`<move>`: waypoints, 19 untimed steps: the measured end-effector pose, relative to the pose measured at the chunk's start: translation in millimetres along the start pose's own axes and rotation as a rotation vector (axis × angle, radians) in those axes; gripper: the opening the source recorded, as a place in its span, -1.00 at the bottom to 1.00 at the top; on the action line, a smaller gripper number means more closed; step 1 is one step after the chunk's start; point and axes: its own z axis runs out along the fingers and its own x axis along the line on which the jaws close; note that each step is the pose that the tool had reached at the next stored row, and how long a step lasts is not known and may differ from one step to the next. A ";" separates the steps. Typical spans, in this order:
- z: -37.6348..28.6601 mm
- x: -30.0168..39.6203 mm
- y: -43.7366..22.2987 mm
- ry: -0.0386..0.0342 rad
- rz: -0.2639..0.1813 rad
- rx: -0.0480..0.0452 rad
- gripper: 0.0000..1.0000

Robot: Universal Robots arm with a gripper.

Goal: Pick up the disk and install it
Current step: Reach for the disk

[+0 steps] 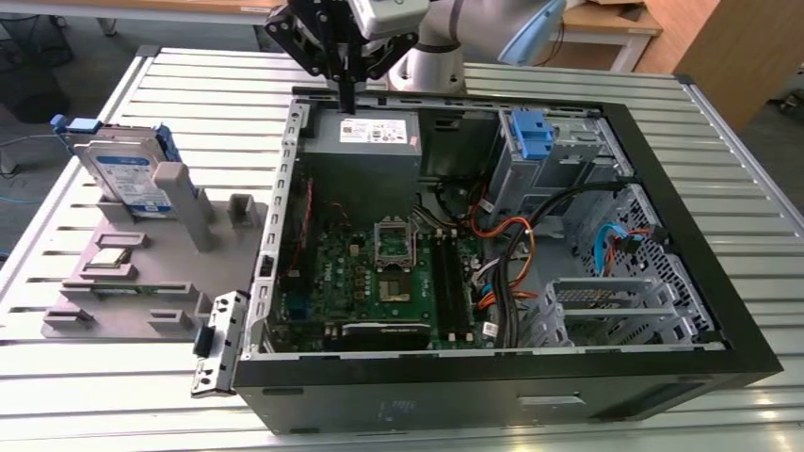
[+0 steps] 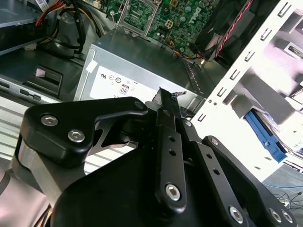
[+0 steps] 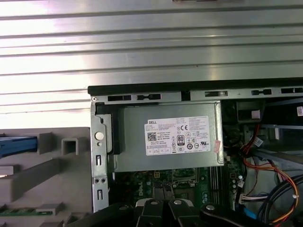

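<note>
Slatted metal table (image 1: 703, 113), wooden furniture (image 1: 741, 47) behind it at the far right of the exterior view. A black computer case (image 1: 503, 386) lies on its side with the panel off and takes up most of the table.

Inside the case:
- grey power supply (image 1: 377, 132) with a white sticker, at the far end
- green motherboard (image 1: 377, 273) below it, toward the near side
- a tangle of orange, black and blue cables (image 1: 503, 235) right of the board
- a blue plastic bracket (image 1: 530, 132) in the far-right metal bay
- a perforated metal cage (image 1: 616, 301) at the near right

A loose metal plate (image 1: 217, 344) leans by the case's near-left corner.

On the exterior view's left, apart from the case, sits a grey moulded fixture (image 1: 126, 282) with slots and posts. The disk (image 1: 126, 174) stands upright on edge in the far end of this fixture, blue-and-white label facing out, blue rails along its sides.

The claw (image 1: 345, 99) hangs over the far wall of the case, directly above the power supply. Its tips point down and sit close to that box, not touching as far as I can tell. In the second wrist view the claw (image 2: 163, 92) shows its fingers drawn together to a narrow point with nothing between them.

The disk is well to the left of the claw, with the case wall and a strip of bare table between them. Nothing grips or touches the disk.
</note>
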 end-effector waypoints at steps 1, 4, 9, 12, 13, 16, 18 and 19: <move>0.0 0.8 -0.1 0.0000 0.000 0.0000 -0.80; 0.0 3.0 -0.2 0.0000 0.000 -0.0001 -0.80; -0.1 3.5 -0.3 0.0000 0.000 0.0000 -0.80; -0.1 4.2 -0.3 0.0000 0.000 0.0000 -0.80; -0.1 4.6 -0.4 0.0000 0.000 -0.0001 -0.80; -0.1 6.7 -0.5 0.0000 0.000 0.0001 -0.80; -0.2 8.6 -0.7 0.0000 0.000 0.0000 -0.80; -0.1 9.3 -0.7 -0.0001 0.000 -0.0001 -0.80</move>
